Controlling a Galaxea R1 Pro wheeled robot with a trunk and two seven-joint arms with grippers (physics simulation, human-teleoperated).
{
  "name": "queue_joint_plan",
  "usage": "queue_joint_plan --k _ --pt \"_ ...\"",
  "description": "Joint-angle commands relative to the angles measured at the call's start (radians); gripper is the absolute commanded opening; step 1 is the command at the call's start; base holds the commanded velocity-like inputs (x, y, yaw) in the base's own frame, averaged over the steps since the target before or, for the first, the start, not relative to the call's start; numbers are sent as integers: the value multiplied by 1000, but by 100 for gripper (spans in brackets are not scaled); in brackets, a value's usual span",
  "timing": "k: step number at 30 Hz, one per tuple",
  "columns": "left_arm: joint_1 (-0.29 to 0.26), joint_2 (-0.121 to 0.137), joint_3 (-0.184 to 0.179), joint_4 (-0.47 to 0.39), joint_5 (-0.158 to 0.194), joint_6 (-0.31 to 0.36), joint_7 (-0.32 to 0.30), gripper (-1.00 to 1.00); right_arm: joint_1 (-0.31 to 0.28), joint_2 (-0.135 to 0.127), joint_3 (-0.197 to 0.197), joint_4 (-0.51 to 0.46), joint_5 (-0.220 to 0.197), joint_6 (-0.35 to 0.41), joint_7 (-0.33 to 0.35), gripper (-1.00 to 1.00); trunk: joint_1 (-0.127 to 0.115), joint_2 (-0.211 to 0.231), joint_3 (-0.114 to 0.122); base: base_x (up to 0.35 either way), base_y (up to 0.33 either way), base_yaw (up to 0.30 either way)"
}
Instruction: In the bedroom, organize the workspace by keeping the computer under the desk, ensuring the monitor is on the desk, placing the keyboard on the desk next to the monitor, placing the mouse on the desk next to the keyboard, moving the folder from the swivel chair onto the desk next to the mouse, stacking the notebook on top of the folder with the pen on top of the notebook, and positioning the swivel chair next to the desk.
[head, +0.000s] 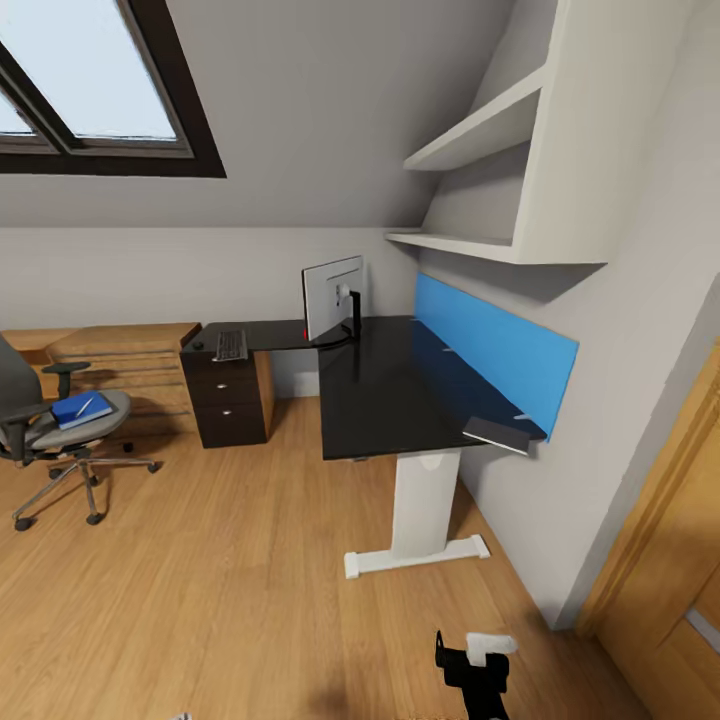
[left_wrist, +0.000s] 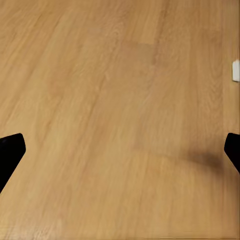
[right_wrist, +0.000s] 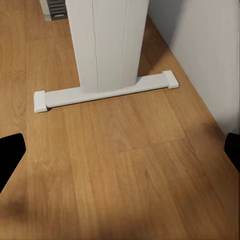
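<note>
The desk (head: 390, 385) has a glossy black top and a blue back panel. The monitor (head: 333, 297) stands at its corner with its grey back toward me. The keyboard (head: 230, 345) and the mouse (head: 198, 346) lie on the left wing. The dark notebook (head: 497, 433) lies at the near right end, by the panel. The swivel chair (head: 45, 435) stands far left and carries the blue folder (head: 80, 409), with the thin pale pen (head: 88, 405) on it. My right gripper (head: 475, 665) (right_wrist: 120, 155) hangs open over the floor near the desk's white leg (right_wrist: 107, 45). My left gripper (left_wrist: 120, 155) is open over bare floor.
A dark drawer unit (head: 228, 395) sits under the desk's left wing, with a light oak chest (head: 120, 360) beside it. Wall shelves (head: 480, 130) hang above the desk, and a wooden door (head: 680, 560) is at the right. A grey vented box (right_wrist: 56, 9) stands behind the desk leg.
</note>
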Motion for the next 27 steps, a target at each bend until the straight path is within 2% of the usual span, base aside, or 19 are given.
queue_joint_plan --k 1,4,12,27 --pt "0 0 -3 4 7 -1 3 100 -1 0 9 2 -4 -2 -5 100 4 -8 -4 0 0 -138" --pt "0 -2 -4 24 7 15 6 100 -1 0 10 2 -3 -4 -4 100 15 -29 -14 0 0 -90" --pt "0 -15 -8 56 2 129 7 100 4 -4 9 3 0 -4 -4 100 46 -85 -39 0 0 -23" --pt "0 -9 -6 118 4 144 6 100 4 -4 9 3 -7 -6 -4 100 104 -190 -86 0 0 -1"
